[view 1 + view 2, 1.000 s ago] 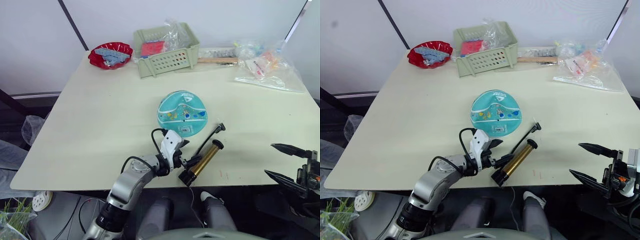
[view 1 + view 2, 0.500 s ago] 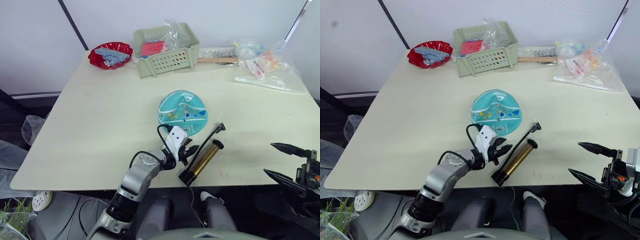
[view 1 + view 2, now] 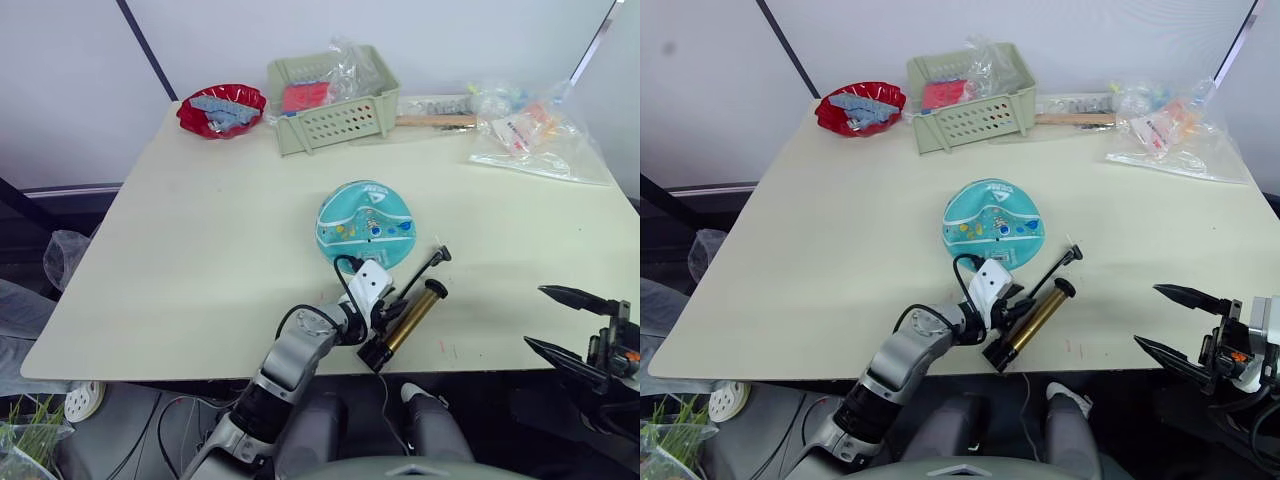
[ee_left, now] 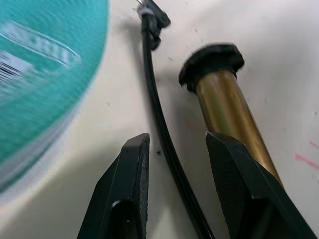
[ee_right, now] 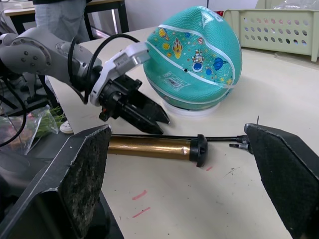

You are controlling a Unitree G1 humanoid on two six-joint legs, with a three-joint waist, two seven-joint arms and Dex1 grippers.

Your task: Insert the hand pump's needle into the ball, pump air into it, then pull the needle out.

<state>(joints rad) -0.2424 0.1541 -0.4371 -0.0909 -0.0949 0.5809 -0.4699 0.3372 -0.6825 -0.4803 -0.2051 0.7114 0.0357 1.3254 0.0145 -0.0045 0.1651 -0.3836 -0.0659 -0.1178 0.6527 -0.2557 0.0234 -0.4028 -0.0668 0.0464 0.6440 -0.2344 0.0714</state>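
Left pincer (image 4: pixel 172 184) open, empty, fingers straddling hose (image 4: pixel 158 119); pump (image 4: pixel 227 107) just beside. I'd close on hose only, probably near needle (image 4: pixel 141 6).

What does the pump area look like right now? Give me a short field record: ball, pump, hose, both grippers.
ball: teal ball sits mid-table, not held
pump: hand pump lies flat on the table beside the ball
hose: thin black hose runs between the left gripper's fingers, not yet clamped
left gripper: left gripper open, low over the hose, one finger next to the pump barrel
right gripper: right gripper open, off the table's near edge
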